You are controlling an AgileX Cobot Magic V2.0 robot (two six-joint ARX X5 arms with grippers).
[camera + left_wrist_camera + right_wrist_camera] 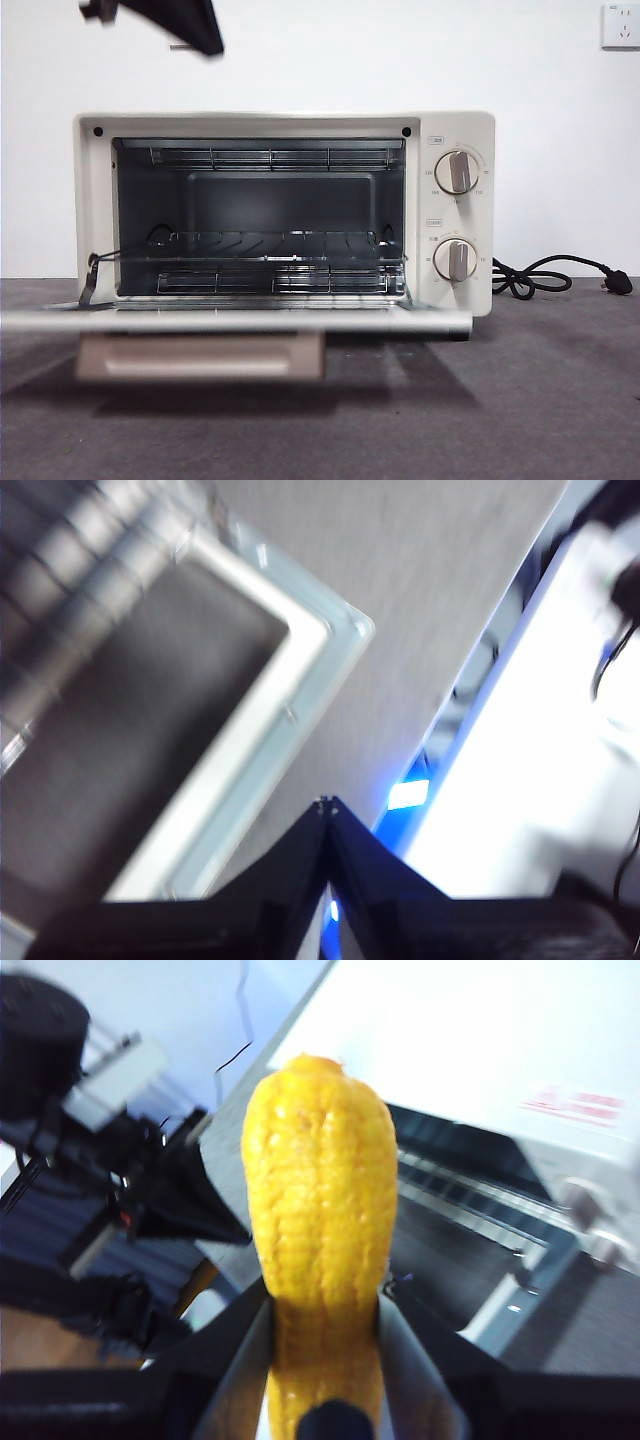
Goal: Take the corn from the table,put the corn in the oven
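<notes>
The worktop (560, 400) is a broad dark grey spread, and the oven (455, 135) sits square on it with its door (240, 321) dropped flat and the wire rack (270, 245) bare inside. A black cord (545, 275) trails off beside it. The left hand (327, 805), jaws pressed together on nothing, hangs above the open door's corner. The right hand (325, 1305) pinches the corn (318, 1210) by its lower end, aloft near the oven. I'd worry the smooth cob could pivot or slip in that narrow grip, or clip the door edge or the other arm going in.
</notes>
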